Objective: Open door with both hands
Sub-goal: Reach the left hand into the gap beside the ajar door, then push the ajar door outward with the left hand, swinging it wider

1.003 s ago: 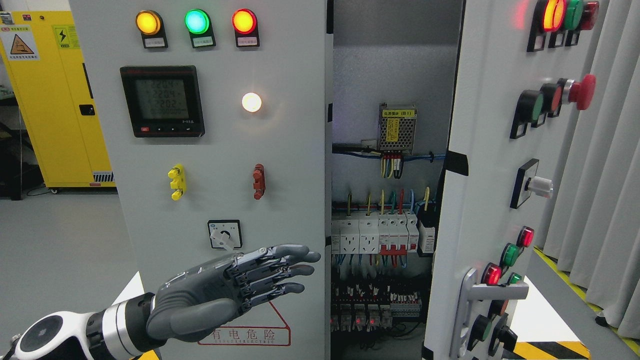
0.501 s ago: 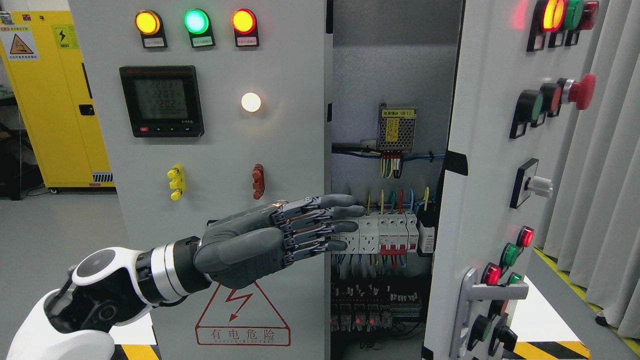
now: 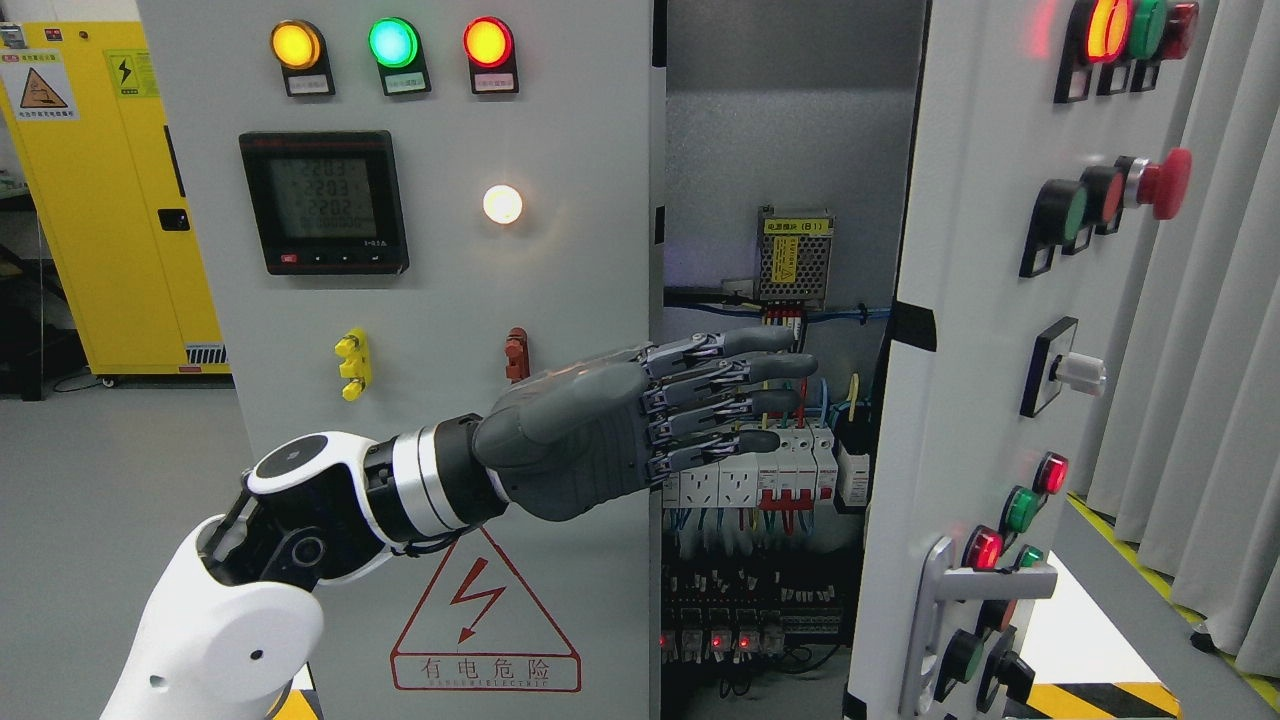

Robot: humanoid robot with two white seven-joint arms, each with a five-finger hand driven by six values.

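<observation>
fingers (image 3: 745,385) extended, empty | left hand (image 3: 640,425) in gap | right door (image 3: 960,330) ajar

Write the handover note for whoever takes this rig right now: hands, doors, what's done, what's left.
Left hand: fingers extended flat, holding nothing, reaching across the left door's edge into the gap, fingertips in front of the breaker row.
Right hand: not in view.
Right door: swung ajar, its silver handle at the lower edge, untouched.
Left door: looks closed or nearly so, facing the camera.
Done: cabinet partly open, interior wiring visible.
Left: probably push the right door wider with the left hand, then open the left door. Keep fingers off the live wiring.
</observation>
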